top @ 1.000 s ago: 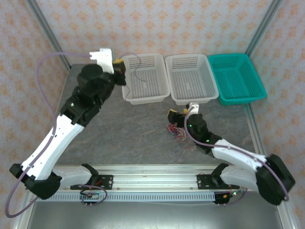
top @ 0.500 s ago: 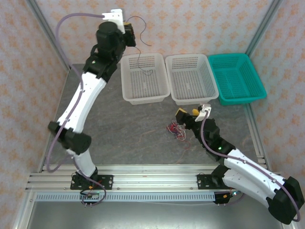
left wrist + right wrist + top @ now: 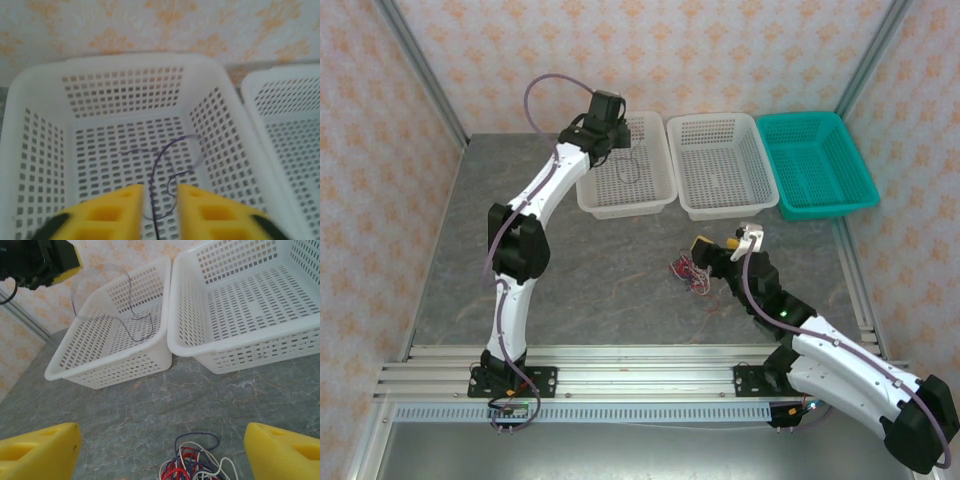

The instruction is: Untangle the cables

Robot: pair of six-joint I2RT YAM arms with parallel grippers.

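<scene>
- Tangle of cables (image 3: 197,467): red, white and dark strands knotted together. It lies on the table (image 3: 150,405) just ahead of the right gripper (image 3: 160,450), roughly centred on its gap. Strand count cannot be told.
- One dark purple cable (image 3: 167,175) lies apart from the tangle. It is looped on the floor of the left white basket (image 3: 125,62), directly beneath the left gripper (image 3: 161,210).
- Left gripper: yellow fingers a narrow gap apart, with the thin cable rising through that gap. Cannot tell whether it touches a pad.
- Right gripper: fingers spread wide, nothing between them.
- Three baskets sit in a row beyond the right gripper. Two are white, counting the second white basket (image 3: 240,350), and one is a teal basket (image 3: 825,208). Their rims sit close side by side.
- Room: a bare strip of table separates the tangle from the basket fronts, and a wide bare stretch lies to the right gripper's left. The wall (image 3: 150,25) stands right behind the row.
</scene>
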